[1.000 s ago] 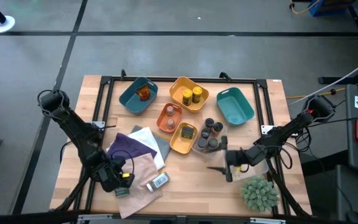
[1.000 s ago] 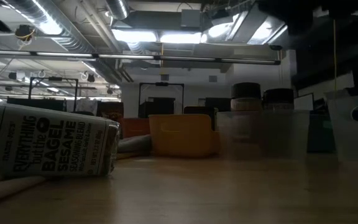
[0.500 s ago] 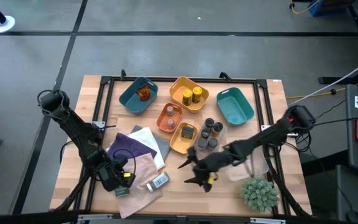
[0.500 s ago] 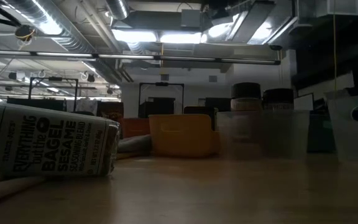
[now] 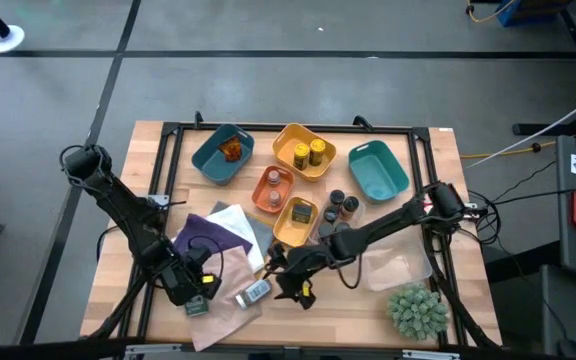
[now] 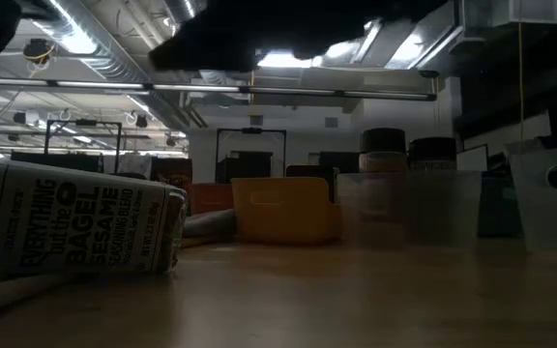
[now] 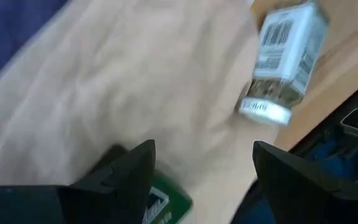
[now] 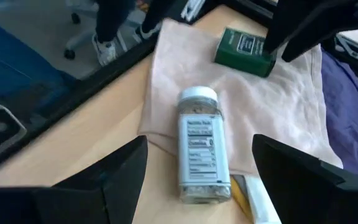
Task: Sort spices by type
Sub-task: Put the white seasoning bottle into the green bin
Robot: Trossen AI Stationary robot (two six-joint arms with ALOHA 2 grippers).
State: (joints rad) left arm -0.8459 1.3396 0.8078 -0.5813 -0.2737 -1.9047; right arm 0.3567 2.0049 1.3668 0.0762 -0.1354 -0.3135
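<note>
Both claws gape empty — right claw [image 5: 290, 283] beside the white-labelled jar [image 5: 255, 292], left claw [image 5: 190, 293] over the green packet [image 5: 197, 308]

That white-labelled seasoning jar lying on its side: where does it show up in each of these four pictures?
High view: seasoning jar near the table's front edge, left of the right gripper.
Low view: far left, label readable.
Left wrist view: upper right.
Right wrist view: centre.
Shared landmark: the beige cloth it partly rests on.
</note>
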